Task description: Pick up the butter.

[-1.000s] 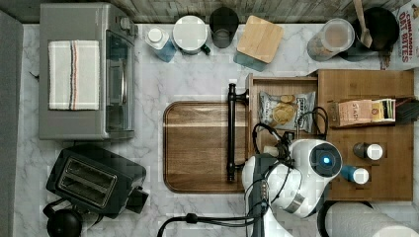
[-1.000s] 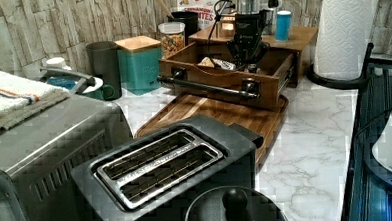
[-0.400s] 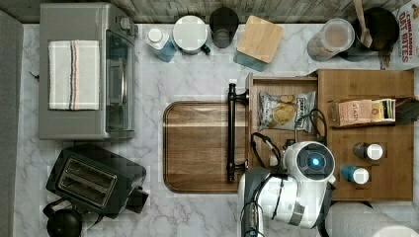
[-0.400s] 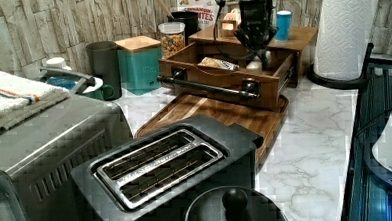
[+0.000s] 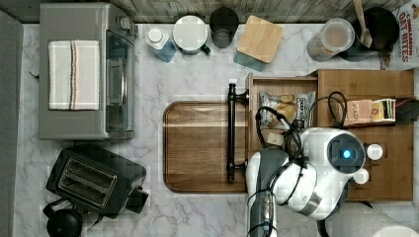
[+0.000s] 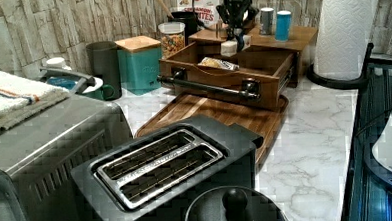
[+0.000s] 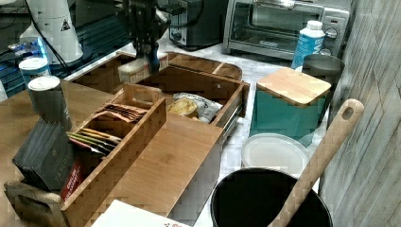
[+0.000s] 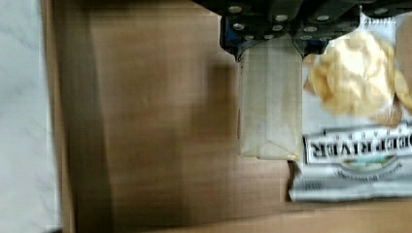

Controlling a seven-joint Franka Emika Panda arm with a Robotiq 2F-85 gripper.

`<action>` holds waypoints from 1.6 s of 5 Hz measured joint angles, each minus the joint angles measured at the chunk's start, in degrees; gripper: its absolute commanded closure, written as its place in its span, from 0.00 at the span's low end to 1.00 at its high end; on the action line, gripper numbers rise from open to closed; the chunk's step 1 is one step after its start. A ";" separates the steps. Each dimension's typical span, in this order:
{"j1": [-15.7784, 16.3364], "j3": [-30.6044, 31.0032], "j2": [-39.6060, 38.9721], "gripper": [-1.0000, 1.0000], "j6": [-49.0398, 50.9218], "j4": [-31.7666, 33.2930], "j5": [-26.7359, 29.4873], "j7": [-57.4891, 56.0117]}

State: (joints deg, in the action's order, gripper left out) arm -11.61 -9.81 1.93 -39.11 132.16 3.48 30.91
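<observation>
The butter (image 8: 268,102) is a slim cream-wrapped stick clamped at one end between my gripper's (image 8: 268,46) fingers. In the left view the butter (image 6: 229,46) hangs under the gripper (image 6: 236,38), above the open wooden drawer (image 6: 218,85). In the right view the gripper (image 7: 146,59) holds the butter (image 7: 137,70) over the drawer. The top view shows a bit of the butter (image 5: 274,139) beside the arm, which covers the rest.
A silver-grey chip bag (image 5: 286,106) lies in the drawer beside the butter. A tan tea box (image 5: 370,111) sits in the organiser. A wooden tray (image 5: 197,148) lies before the drawer. A toaster (image 5: 96,180) and a toaster oven (image 5: 86,71) stand at the top view's left.
The gripper has risen out of the drawer with the butter held in it; in the left view it now hangs higher, above the drawer's rim.
</observation>
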 measured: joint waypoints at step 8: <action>12.09 6.72 0.63 1.00 21.95 -22.72 -3.62 16.45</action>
